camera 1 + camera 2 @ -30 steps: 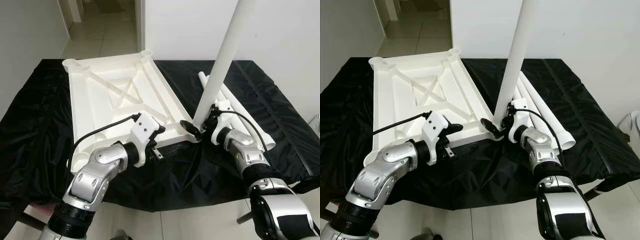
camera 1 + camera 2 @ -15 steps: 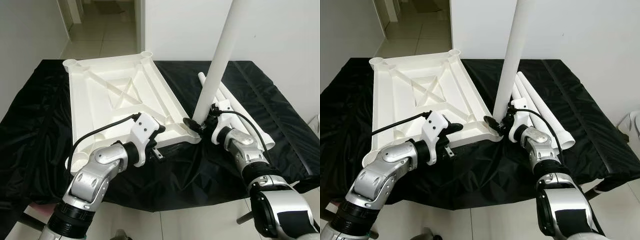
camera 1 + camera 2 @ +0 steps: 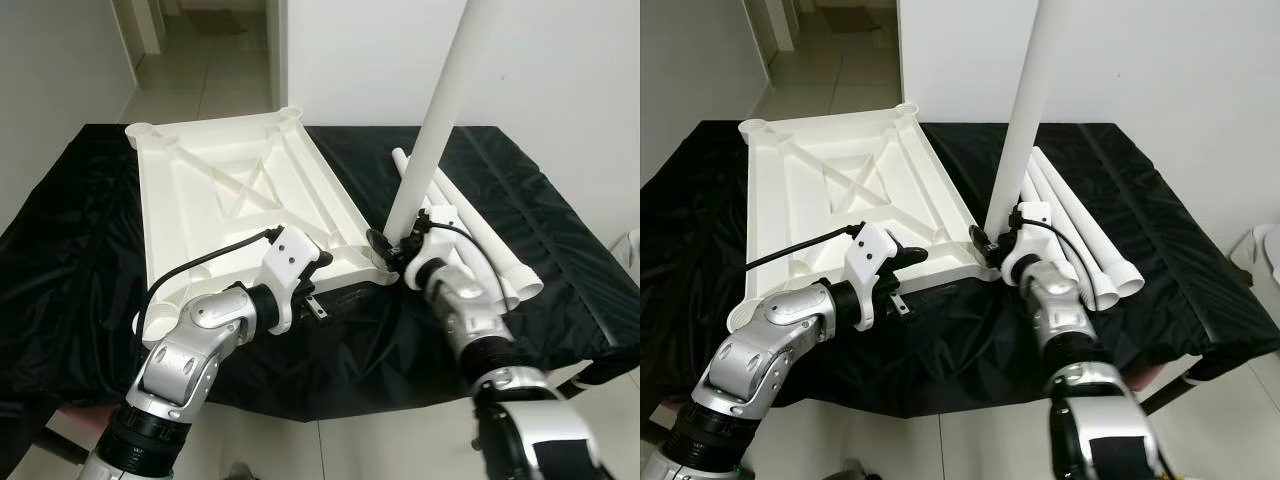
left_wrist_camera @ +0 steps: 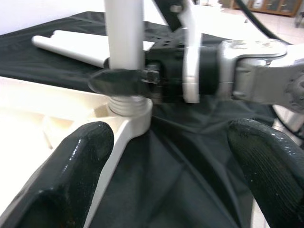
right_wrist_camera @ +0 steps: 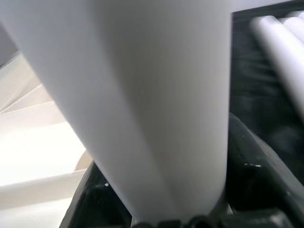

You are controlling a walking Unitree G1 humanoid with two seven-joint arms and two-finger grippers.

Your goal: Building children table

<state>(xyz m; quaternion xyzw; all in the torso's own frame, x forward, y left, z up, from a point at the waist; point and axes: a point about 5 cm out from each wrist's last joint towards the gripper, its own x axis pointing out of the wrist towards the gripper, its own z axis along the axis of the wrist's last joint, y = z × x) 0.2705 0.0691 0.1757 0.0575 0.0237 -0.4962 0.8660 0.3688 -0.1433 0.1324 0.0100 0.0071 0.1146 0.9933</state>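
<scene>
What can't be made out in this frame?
- Top of the upright leg: cut off by the eye views' upper edge.
- How far its thread sits in the tabletop socket: the right gripper covers it.
- Spare legs: the count is unclear, partly behind the upright leg.

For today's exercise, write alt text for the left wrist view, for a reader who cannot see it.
A white table leg stands upright with its threaded end in a corner socket of the white tabletop, gripped just above the socket by the right gripper. The left gripper's open black fingers frame the scene over a black cloth.
</scene>
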